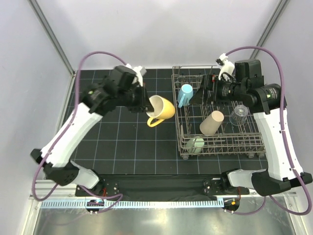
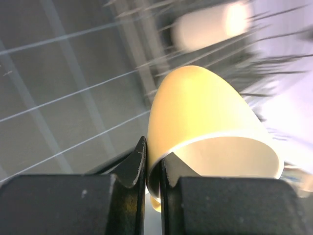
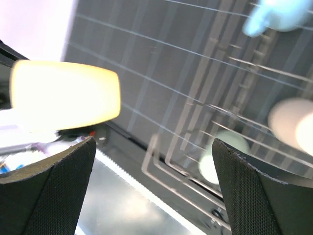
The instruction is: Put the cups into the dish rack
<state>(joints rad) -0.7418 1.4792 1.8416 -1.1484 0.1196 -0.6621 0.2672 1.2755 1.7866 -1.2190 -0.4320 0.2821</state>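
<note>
My left gripper is shut on the rim of the yellow mug, one finger inside and one outside. The mug lies tilted, mouth towards the gripper, just left of the dish rack. In the left wrist view the yellow mug fills the middle, pinched in the left gripper. The rack holds a light blue cup, a tan tumbler, a pale green cup and a clear glass. My right gripper hangs open over the rack's back; the right gripper holds nothing.
A black gridded mat covers the table left of the rack. The right wrist view shows the rack's wires, the yellow mug and the metal front edge. White walls close in at the back.
</note>
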